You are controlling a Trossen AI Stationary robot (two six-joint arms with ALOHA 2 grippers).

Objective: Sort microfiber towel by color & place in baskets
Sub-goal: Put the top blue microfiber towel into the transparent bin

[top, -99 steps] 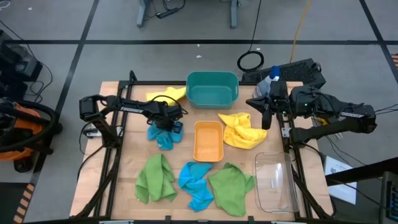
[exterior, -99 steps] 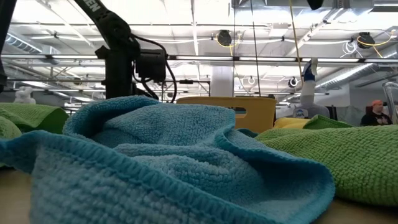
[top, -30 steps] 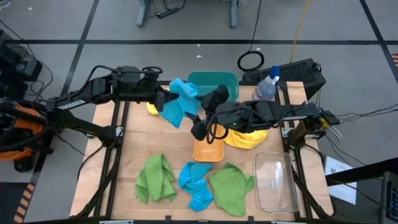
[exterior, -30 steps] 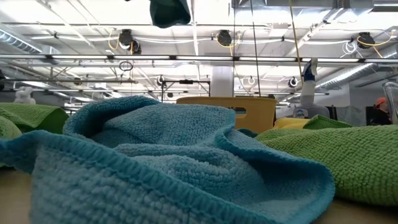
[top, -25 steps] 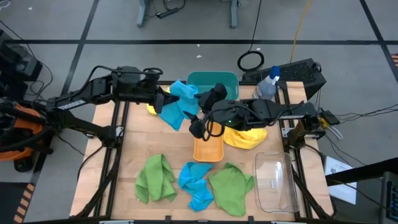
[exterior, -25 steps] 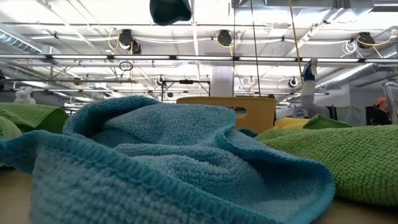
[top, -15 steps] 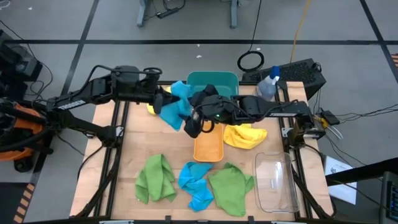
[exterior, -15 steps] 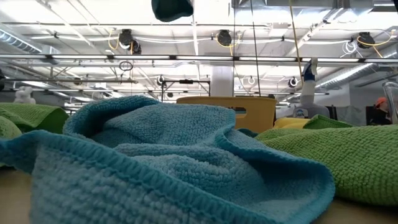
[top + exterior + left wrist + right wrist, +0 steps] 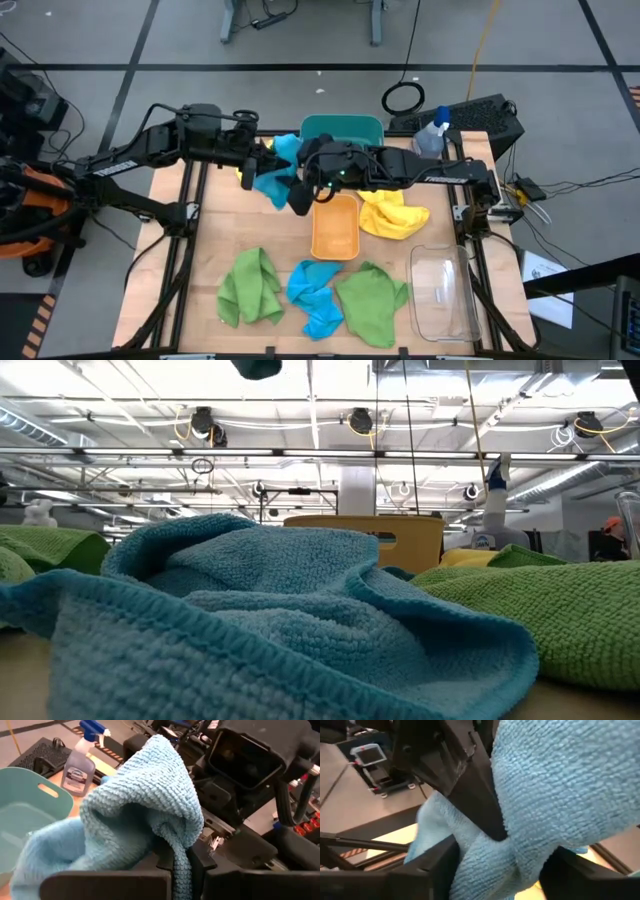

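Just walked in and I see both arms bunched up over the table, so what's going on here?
The left pincer is shut on a blue towel, holding it in the air beside the teal basket. The right pincer has reached across and has the same towel between its fingers. On the table lie two green towels, another blue one and two yellow ones. The orange basket and the clear basket look empty.

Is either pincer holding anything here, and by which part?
The left pincer pinches a fold of a blue towel, lifted above the table. The right pincer straddles the same towel's hanging part.
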